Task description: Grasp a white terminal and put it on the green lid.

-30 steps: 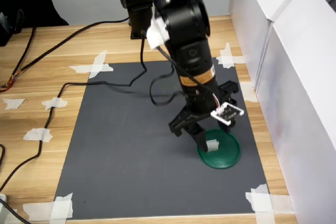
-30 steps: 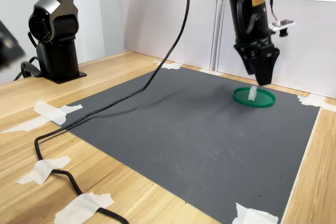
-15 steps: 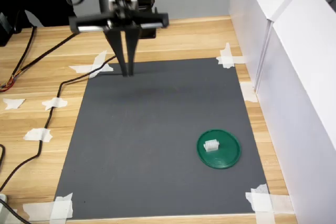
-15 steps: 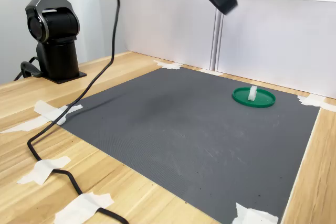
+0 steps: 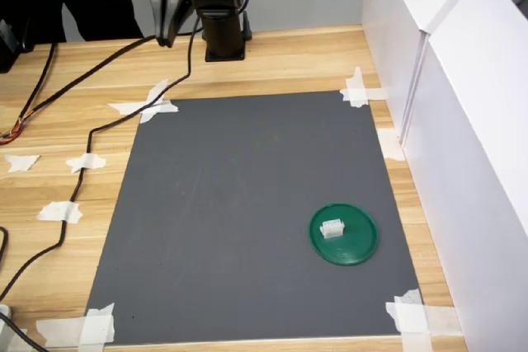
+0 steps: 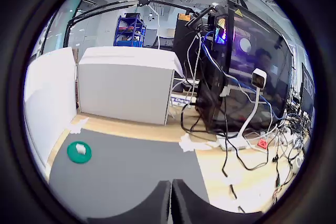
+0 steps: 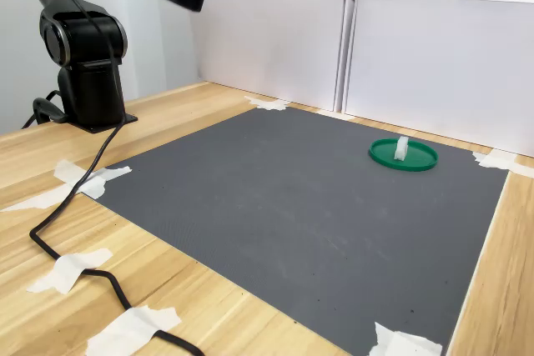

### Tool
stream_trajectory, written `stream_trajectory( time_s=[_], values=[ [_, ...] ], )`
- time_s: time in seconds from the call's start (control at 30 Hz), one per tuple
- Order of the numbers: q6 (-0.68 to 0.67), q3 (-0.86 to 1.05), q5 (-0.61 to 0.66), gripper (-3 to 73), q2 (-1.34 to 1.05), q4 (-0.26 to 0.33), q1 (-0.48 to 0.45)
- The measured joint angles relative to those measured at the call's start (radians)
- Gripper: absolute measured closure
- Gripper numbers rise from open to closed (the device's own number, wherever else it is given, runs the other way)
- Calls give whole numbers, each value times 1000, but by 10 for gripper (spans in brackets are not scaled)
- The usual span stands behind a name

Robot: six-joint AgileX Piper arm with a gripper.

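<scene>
On the lid [image 5: 344, 235] near the mat's [image 5: 239, 204] edge we see the terminal [image 5: 332, 228]; our gripper [image 6: 171, 203] is pressed together, empty.

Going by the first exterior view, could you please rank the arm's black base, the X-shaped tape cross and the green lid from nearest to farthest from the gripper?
From the gripper:
1. The arm's black base, just to the first exterior view's right of it.
2. The X-shaped tape cross, below it at the mat's corner.
3. The green lid, far off toward the first exterior view's lower right, carrying the white terminal.
</scene>
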Motion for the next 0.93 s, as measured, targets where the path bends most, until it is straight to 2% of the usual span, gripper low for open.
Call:
stream_trajectory(
  time_s=[0.37,0.93],
  values=[
    [1,219,-16,711,-286,-2,0],
    [3,237,-28,711,-376,-2,0]
  ],
)
